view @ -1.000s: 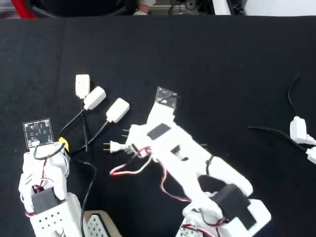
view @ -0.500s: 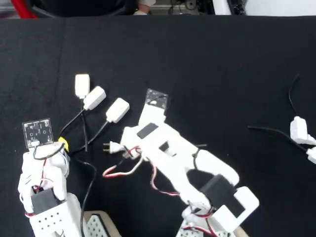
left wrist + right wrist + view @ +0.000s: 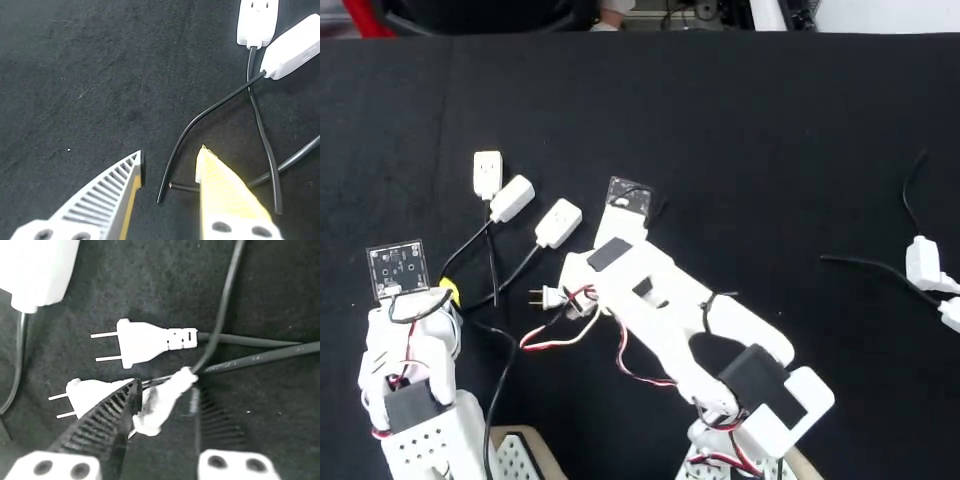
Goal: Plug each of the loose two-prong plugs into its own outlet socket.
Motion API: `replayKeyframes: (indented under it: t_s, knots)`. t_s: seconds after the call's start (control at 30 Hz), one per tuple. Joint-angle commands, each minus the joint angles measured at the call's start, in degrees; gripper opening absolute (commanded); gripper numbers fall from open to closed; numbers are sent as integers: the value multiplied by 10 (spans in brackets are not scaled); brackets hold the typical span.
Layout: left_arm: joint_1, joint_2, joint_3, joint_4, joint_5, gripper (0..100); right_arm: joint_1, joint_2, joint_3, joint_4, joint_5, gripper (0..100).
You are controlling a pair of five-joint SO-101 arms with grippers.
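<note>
The left gripper point(image 3: 171, 152) is hanging partly open over the black table point(image 3: 75, 75), near two sockets point(image 3: 257, 20) and their black cords point(image 3: 210, 112). The right gripper point(image 3: 165, 387) is sitting around a third white plug, just beside two loose plugs point(image 3: 145, 342). I cannot tell if it is pinching that plug. A third socket point(image 3: 558, 222) is lying just beyond.

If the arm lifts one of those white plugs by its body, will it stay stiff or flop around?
The plug itself looks like hard moulded plastic, so probably rigid and light. Its thin black cord would likely droop and drag behind; another cord crosses it, so it may snag. The slim prongs might bend if pushed hard.
</note>
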Motion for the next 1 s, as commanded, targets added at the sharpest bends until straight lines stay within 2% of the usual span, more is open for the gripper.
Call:
replayKeyframes:
  t_s: [0.0, 0.4, 0.57, 0.7, 0.8, 0.87, 0.97]
  knots:
    - [3, -3, -6, -14, -4, 181, -9, -6, -29, 4, 0, 74]
    - [3, -3, -6, -13, -4, 180, -4, -6, -29, 7, 7, 41]
    - [3, -3, -6, -13, -4, 180, -2, -6, -30, 8, 92, 11]
    - [3, -3, -6, -12, -4, 180, 55, -12, -49, 33, 126, 11]
    - [3, -3, -5, -14, -4, 180, 127, -29, -103, 125, 228, 11]
    - [3, -3, -5, -14, -4, 180, 178, -35, -142, 171, 327, 11]
    - [3, -3, -4, -14, -4, 180, 248, -18, -187, 168, 508, 11]
